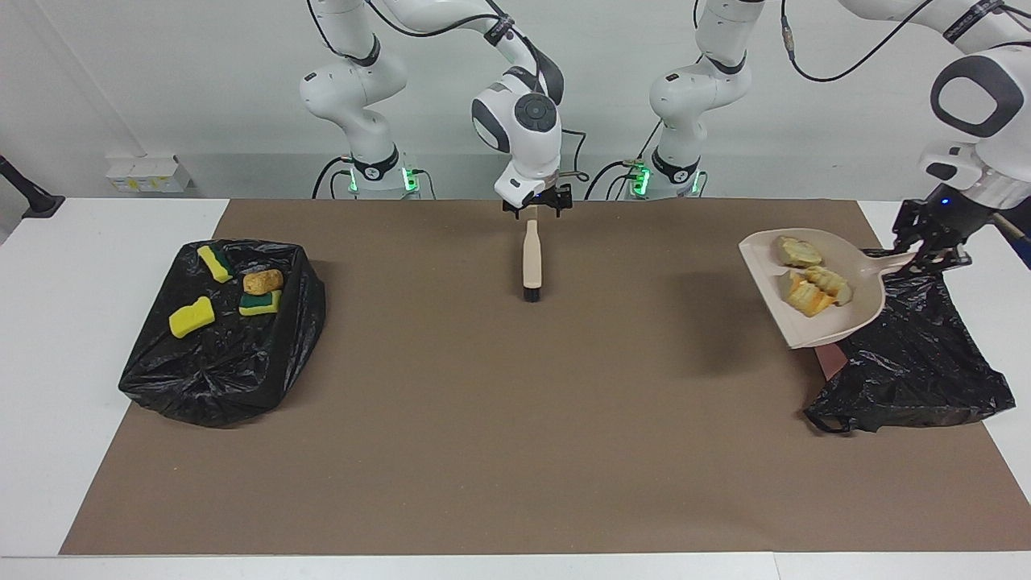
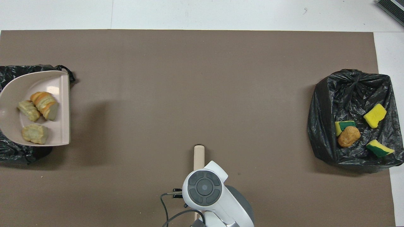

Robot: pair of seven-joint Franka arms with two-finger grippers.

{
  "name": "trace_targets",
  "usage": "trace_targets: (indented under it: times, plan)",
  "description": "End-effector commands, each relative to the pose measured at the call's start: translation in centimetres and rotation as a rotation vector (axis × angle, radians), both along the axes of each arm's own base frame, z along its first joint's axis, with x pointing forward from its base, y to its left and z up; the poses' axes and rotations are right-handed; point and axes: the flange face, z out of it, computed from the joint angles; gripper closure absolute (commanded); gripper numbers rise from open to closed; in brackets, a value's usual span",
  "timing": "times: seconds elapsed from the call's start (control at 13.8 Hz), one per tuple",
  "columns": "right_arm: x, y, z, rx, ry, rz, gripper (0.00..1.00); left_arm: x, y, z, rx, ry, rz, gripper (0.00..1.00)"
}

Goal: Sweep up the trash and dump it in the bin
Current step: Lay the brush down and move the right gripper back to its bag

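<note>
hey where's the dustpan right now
The dustpan is in the air, held by the left gripper over the black bag at the left arm's end, carrying bread pieces.

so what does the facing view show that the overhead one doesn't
Only facing: the left gripper gripping the dustpan by its handle, the arm bases, a white box.
Only overhead: a dark ribbed thing at the picture's corner.
Both: the dustpan with three bread pieces raised over one black bag; sponges and a brown lump on the other bag; the brush lying on the mat.
</note>
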Motion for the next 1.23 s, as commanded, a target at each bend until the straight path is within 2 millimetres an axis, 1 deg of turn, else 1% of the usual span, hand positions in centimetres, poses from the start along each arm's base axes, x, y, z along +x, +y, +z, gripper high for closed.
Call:
trace_targets:
  times: [0.0, 0.07, 0.22, 0.29, 0.43, 0.51, 0.58, 0.65, 0.72, 0.8, 0.87, 0.94, 1.01, 1.09, 1.16]
  plan:
    - [2.9, -2.0, 3.6, 0.019, -0.086, -0.014, 0.00, -0.2, 4.7, 1.2, 0.117, 0.027, 0.004, 1.00]
    - [3.7, -3.2, 5.0, 0.030, -0.119, -0.010, 0.00, 0.1, 5.5, 1.4, 0.194, 0.035, -0.011, 1.00]
    - [5.8, -5.6, 7.7, 0.051, -0.169, -0.006, 0.00, 0.6, 6.8, 2.2, 0.309, -0.009, -0.028, 1.00]
    - [6.6, -6.4, 8.7, 0.044, -0.188, -0.008, 0.00, 0.1, 8.4, 1.9, 0.341, -0.017, -0.009, 1.00]
    - [8.9, -8.3, 11.3, -0.031, -0.242, 0.011, 0.00, 0.7, 8.4, 1.9, 0.474, 0.004, -0.041, 1.00]
    - [10.0, -9.4, 12.7, -0.052, -0.259, 0.003, 0.00, 0.7, 7.9, 1.1, 0.504, -0.001, -0.026, 1.00]
    - [11.1, -10.9, 13.5, -0.054, -0.265, -0.008, 0.00, 1.2, 6.4, 0.4, 0.526, -0.006, -0.025, 1.00]
    - [12.3, -12.7, 14.5, -0.054, -0.272, -0.007, 0.00, 1.7, 5.0, 0.1, 0.581, 0.002, -0.036, 1.00]
    - [13.0, -13.9, 15.2, -0.055, -0.274, 0.009, 0.00, 1.8, 4.1, 0.2, 0.630, 0.005, -0.040, 1.00]
    - [13.6, -15.3, 15.8, -0.057, -0.283, 0.008, 0.00, 1.7, 3.7, -0.1, 0.660, 0.015, -0.055, 1.00]
    - [14.4, -16.9, 16.4, -0.056, -0.294, -0.005, 0.00, 1.6, 3.8, 0.1, 0.688, 0.022, -0.063, 1.00]
    - [15.4, -18.5, 17.4, -0.054, -0.311, -0.008, 0.00, 1.6, 3.5, 0.5, 0.729, 0.030, -0.075, 1.00]
    - [16.3, -20.5, 18.2, -0.063, -0.321, -0.003, 0.00, 1.7, 3.1, 0.7, 0.785, 0.039, -0.078, 1.00]
    - [16.9, -22.5, 19.1, -0.069, -0.308, 0.016, 0.00, 1.5, 3.0, 1.4, 0.846, 0.050, -0.044, 1.00]
    - [17.5, -25.2, 20.0, -0.075, -0.294, 0.014, 0.00, 1.8, 1.6, 1.7, 0.887, 0.046, -0.041, 1.00]
